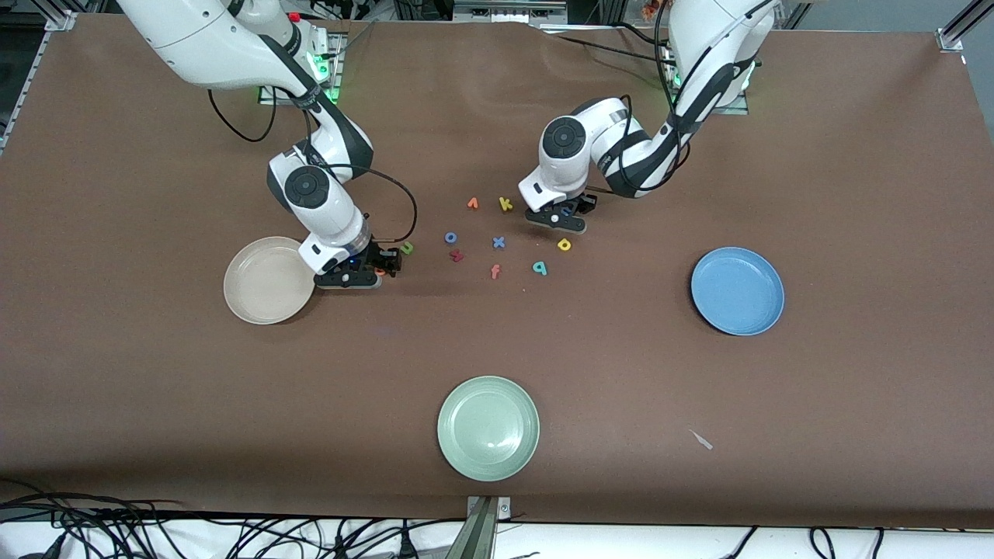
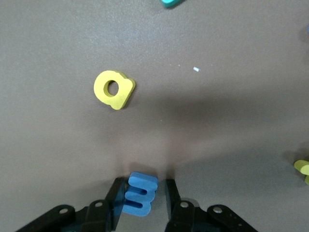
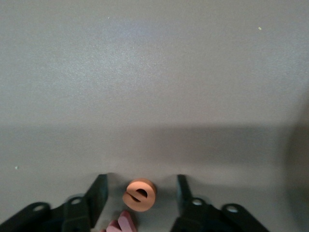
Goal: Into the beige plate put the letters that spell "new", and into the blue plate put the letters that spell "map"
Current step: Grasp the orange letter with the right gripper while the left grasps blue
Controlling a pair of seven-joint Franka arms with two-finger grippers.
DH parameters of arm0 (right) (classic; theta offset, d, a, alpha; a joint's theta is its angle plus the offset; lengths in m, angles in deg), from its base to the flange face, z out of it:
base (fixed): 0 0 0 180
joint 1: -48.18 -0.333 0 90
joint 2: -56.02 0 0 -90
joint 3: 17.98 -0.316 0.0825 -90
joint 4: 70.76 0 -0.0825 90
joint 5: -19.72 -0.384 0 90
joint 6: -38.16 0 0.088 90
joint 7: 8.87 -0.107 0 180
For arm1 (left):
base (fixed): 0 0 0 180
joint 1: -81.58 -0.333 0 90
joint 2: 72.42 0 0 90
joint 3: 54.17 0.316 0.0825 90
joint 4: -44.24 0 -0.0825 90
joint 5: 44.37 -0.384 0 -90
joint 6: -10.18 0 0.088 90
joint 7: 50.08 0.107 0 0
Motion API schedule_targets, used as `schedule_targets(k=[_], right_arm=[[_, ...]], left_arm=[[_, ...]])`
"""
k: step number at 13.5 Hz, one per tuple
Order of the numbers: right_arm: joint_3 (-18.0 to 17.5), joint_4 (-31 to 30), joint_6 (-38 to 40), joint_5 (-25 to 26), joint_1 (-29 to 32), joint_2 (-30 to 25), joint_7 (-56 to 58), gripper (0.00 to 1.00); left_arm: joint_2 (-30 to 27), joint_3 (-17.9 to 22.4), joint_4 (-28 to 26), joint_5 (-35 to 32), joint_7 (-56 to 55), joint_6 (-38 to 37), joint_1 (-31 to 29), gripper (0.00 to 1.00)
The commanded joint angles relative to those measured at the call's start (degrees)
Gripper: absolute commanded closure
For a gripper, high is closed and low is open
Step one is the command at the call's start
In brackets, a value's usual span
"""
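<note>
The blue m (image 2: pixel 140 194) lies on the table between the fingers of my left gripper (image 2: pixel 142 181); one finger touches it and a small gap shows at the other. The yellow a (image 2: pixel 113 89) and the teal p (image 1: pixel 540 268) lie nearby. My right gripper (image 3: pixel 140 179) is low beside the beige plate (image 1: pixel 268 281), open around the orange e (image 3: pixel 140 195), with room on both sides. The salmon w (image 3: pixel 120 224) lies against the e. The green n (image 1: pixel 406 248) sits just by that gripper (image 1: pixel 380 268). The blue plate (image 1: pixel 736 291) is toward the left arm's end.
Other loose letters lie between the grippers: an orange v (image 1: pixel 472 203), yellow k (image 1: pixel 505 204), blue o (image 1: pixel 451 237), blue x (image 1: pixel 498 242), a dark red letter (image 1: pixel 457 255) and an orange f (image 1: pixel 495 271). A pale green plate (image 1: pixel 488 427) sits nearest the front camera.
</note>
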Motion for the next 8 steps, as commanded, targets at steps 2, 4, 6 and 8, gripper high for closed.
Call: schedule_targets(k=[2, 4, 6, 8], right_arm=[[-0.2, 0.6, -0.6, 1.5, 0.0, 0.9, -1.2, 0.59], [-0.1, 0.4, -0.6, 1.7, 0.0, 1.0, -1.2, 0.68], [0.1, 0.4, -0.4, 1.9, 0.0, 0.6, -0.7, 0.82], [1.7, 0.8, 1.0, 2.3, 0.1, -2.0, 2.9, 0.84]], left_arm=[[1.0, 0.1, -0.1, -1.9, 1.0, 0.1, -0.7, 0.76], [1.0, 0.1, -0.1, -1.9, 1.0, 0.0, -0.8, 0.89], [0.4, 0.1, 0.6, -1.9, 1.0, -0.9, -2.1, 0.97], [-1.4, -0.1, 2.0, -0.9, 2.5, -4.9, -4.3, 1.0]])
